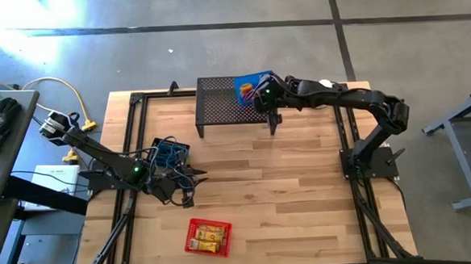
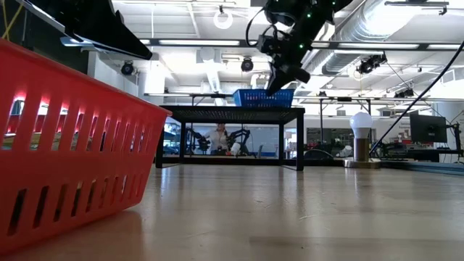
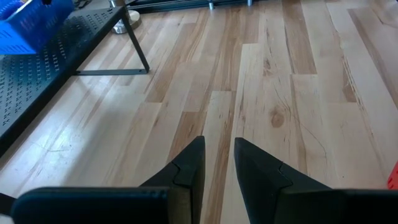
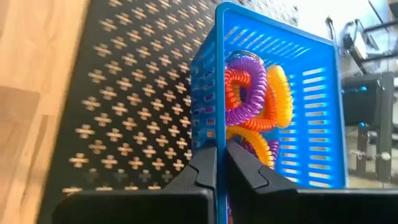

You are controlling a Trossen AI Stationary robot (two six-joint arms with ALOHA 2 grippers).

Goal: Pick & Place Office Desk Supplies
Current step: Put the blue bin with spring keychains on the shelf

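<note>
On the black mesh stand [image 1: 230, 104], my right gripper [image 4: 221, 163] has its jaws pressed together on the near wall of the blue basket [image 4: 311, 93]. Just beyond those jaws, purple and orange coils [image 4: 252, 93] lie inside that basket. My left gripper [image 3: 219, 163] hangs above bare tabletop [image 3: 280, 93], jaws slightly apart, gripping nothing.

A light wooden table [image 1: 287, 194] carries a black perforated stand [image 1: 222, 100] at its far edge, a red basket [image 1: 207, 235] near the front, and a blue basket [image 1: 165, 153] on the stand.
</note>
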